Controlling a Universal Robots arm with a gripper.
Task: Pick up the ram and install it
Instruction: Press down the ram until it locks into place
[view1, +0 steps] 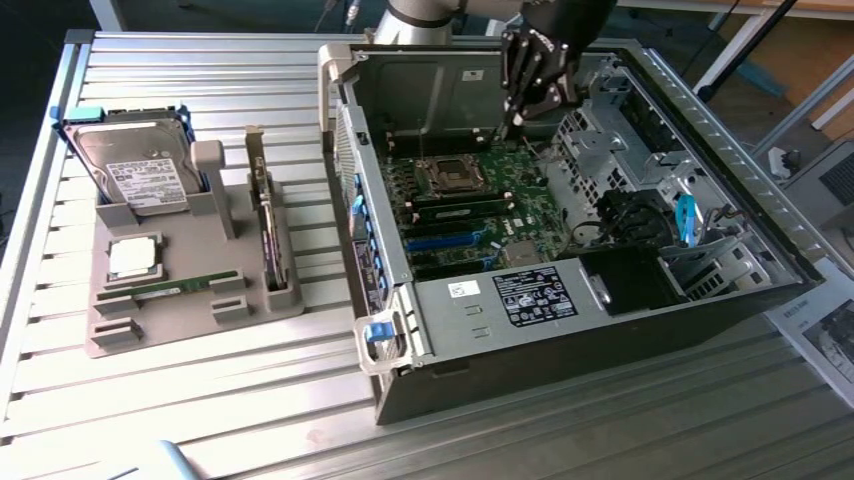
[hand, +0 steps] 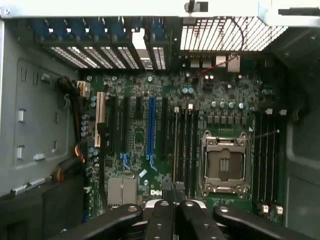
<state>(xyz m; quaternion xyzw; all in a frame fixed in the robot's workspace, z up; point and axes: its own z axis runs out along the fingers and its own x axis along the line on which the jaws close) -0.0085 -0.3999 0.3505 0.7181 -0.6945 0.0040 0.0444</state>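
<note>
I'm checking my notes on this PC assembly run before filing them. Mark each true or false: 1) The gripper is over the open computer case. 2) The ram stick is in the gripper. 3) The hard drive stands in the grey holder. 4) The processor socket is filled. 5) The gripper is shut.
1) True: the gripper hangs over the motherboard inside the computer case.
2) False: the ram lies on the grey holder, apart from the gripper.
3) True: the hard drive stands at the holder's far end.
4) False: the processor socket looks empty; the processor chip lies on the holder.
5) True.
</note>
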